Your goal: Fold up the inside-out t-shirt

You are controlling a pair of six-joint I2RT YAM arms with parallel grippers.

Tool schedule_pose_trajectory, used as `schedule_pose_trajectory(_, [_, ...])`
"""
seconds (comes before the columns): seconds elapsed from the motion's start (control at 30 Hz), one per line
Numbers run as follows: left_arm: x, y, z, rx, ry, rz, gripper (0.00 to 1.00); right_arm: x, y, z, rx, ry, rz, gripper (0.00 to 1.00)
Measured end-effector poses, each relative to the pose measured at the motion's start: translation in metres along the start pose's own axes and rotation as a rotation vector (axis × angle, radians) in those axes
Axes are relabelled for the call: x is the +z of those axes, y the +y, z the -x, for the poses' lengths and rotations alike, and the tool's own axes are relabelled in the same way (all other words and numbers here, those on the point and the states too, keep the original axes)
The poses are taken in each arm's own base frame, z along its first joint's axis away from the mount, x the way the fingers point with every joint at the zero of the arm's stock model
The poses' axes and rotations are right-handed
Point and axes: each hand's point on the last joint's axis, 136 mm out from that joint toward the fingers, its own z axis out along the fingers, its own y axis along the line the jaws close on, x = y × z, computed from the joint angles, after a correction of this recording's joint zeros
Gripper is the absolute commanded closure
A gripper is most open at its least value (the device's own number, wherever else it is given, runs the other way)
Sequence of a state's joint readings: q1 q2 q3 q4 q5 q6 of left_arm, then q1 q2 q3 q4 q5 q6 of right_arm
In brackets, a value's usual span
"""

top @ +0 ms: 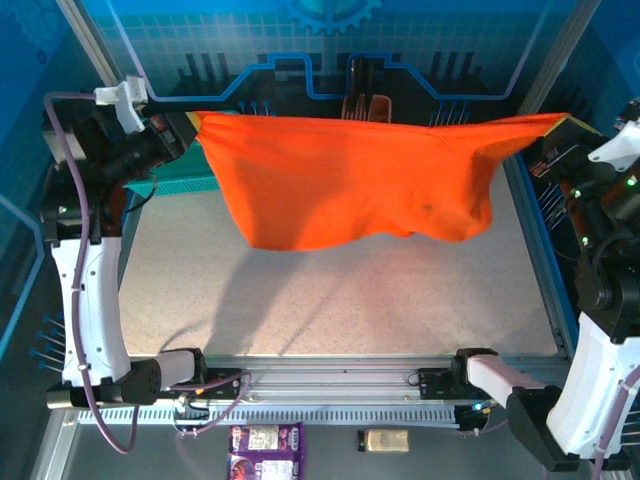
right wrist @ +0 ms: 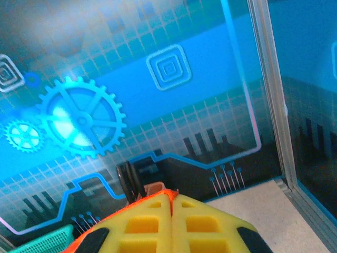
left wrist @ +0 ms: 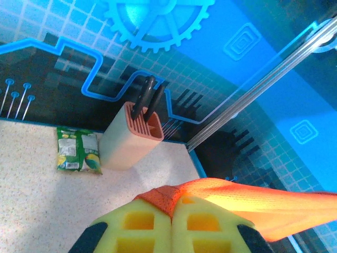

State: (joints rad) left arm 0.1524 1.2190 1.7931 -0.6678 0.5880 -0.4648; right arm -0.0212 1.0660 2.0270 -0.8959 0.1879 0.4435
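The orange t-shirt (top: pixel 350 180) hangs spread out in the air over the 12 o'clock side of the tabletop (top: pixel 350 300). The left fingers (left wrist: pixel 142 226) at 10 o'clock and the right fingers (right wrist: pixel 142 224) at 2 o'clock each pinch a top corner tight. I think no fold is made yet. The words on the green packet (left wrist: pixel 79 150) are too small to read.

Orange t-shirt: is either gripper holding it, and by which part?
Both. The left gripper pinches one upper corner of the bright orange cloth t-shirt, the right gripper the opposite corner; it hangs stretched between them.
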Motion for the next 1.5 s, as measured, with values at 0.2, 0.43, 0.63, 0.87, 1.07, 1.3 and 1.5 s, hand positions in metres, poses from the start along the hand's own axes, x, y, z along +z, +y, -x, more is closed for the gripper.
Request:
schedule_pose_trajectory(0.2, [-0.032,-0.029,-0.002,0.077,-0.058,-0.035,1.00,-0.009,-0.012,-0.010,-0.003,-0.005,-0.038,1.00])
schedule_pose_trajectory(0.43, [-0.081,-0.072,-0.006,0.183,-0.155,-0.092,1.00,-0.085,-0.013,0.022,0.000,-0.196,-0.003,1.00])
schedule_pose_trajectory(0.63, [-0.104,-0.099,-0.002,0.240,-0.218,-0.149,1.00,-0.120,-0.009,0.054,-0.020,-0.320,0.010,1.00])
schedule_pose_trajectory(0.87, [-0.063,-0.085,0.018,0.178,-0.168,-0.198,1.00,-0.066,0.002,0.068,-0.074,-0.290,-0.009,1.00])
schedule_pose_trajectory(1.07, [0.017,0.000,-0.008,0.011,-0.015,-0.133,1.00,0.052,-0.017,-0.008,-0.110,-0.054,-0.088,1.00])
schedule_pose_trajectory(1.3, [0.115,0.151,-0.122,-0.293,0.265,0.052,1.00,0.174,-0.073,-0.179,-0.131,0.323,-0.217,1.00])
schedule_pose_trajectory(1.5, [0.175,0.240,-0.207,-0.424,0.442,0.203,1.00,0.241,-0.114,-0.286,-0.088,0.524,-0.290,1.00])
